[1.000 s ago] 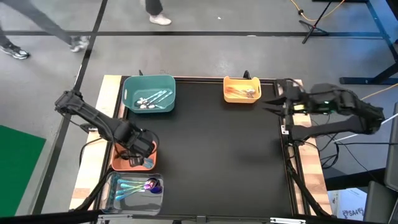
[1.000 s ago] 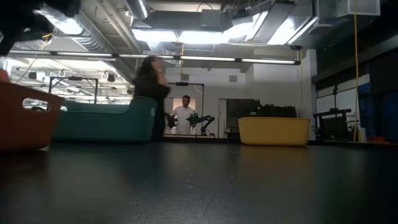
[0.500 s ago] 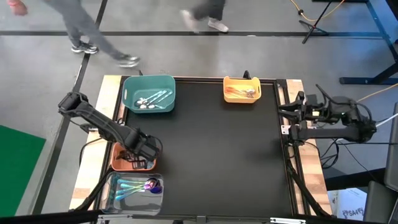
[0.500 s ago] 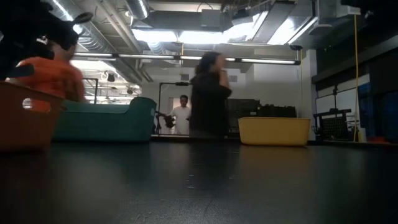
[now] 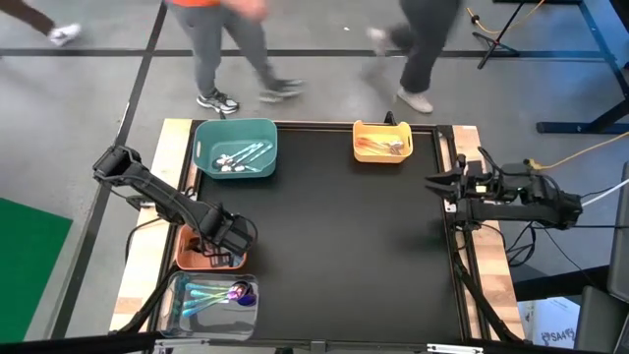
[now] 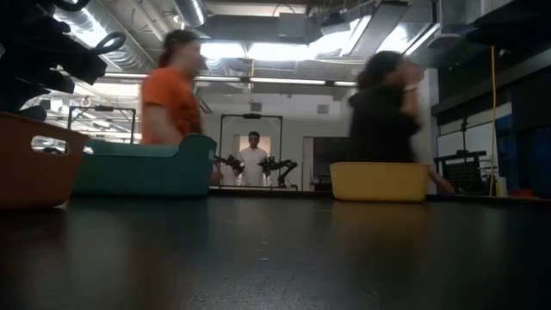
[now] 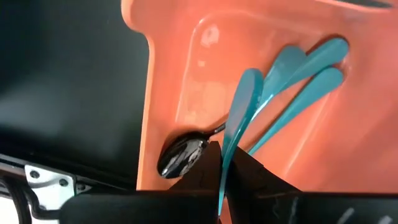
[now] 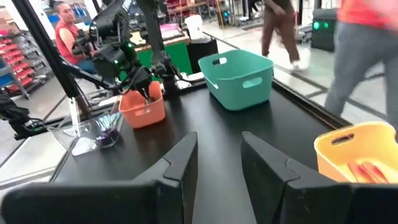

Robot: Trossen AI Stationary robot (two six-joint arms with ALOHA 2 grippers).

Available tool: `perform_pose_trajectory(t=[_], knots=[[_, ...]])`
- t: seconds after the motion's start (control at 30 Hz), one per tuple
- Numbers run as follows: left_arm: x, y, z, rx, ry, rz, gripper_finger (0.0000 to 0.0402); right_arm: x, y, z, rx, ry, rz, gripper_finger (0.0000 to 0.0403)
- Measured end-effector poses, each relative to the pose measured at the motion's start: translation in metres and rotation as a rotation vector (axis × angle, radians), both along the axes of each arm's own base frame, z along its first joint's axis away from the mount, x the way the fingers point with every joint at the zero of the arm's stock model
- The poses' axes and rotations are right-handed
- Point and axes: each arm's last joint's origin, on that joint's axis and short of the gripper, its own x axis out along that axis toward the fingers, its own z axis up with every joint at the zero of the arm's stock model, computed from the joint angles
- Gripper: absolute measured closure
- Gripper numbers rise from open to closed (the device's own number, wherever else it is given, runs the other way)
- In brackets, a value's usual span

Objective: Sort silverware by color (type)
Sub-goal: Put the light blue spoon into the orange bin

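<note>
High view: the left claw [image 5: 224,239] sits in the orange bin [image 5: 187,258] at the table's [image 5: 334,246] left edge, closed on a teal spoon [image 7: 239,118]. Three more teal spoons [image 7: 308,74] and one black spoon [image 7: 181,154] lie in that bin, just beside the fingers. Four bins in all: clear [image 5: 177,313], orange, teal [image 5: 206,138] and yellow [image 5: 364,133], each holding spoons too small to count. At the right edge, the right claw [image 5: 437,183] hangs open and empty, well apart from every bin.

Three bins stand along the table's [image 5: 334,246] left side, one bin [image 5: 382,142] at the far edge. Spoons [image 5: 236,157] lie in each bin.
</note>
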Motion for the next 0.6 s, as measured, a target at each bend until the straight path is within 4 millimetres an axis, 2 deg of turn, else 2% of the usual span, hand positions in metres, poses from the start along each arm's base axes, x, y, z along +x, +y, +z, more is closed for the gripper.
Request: perform_pose_trajectory(t=[0.47,0.6], knots=[[0.004,-0.001,-0.001,0.022,-0.059,-0.005,0.0401,0.024,0.001,-0.03,-0.03,-0.022,0.024,0.0291],[0.004,-0.001,-0.001,0.022,-0.059,-0.005,0.0386,0.027,0.001,-0.034,-0.029,-0.021,0.031,0.0291]])
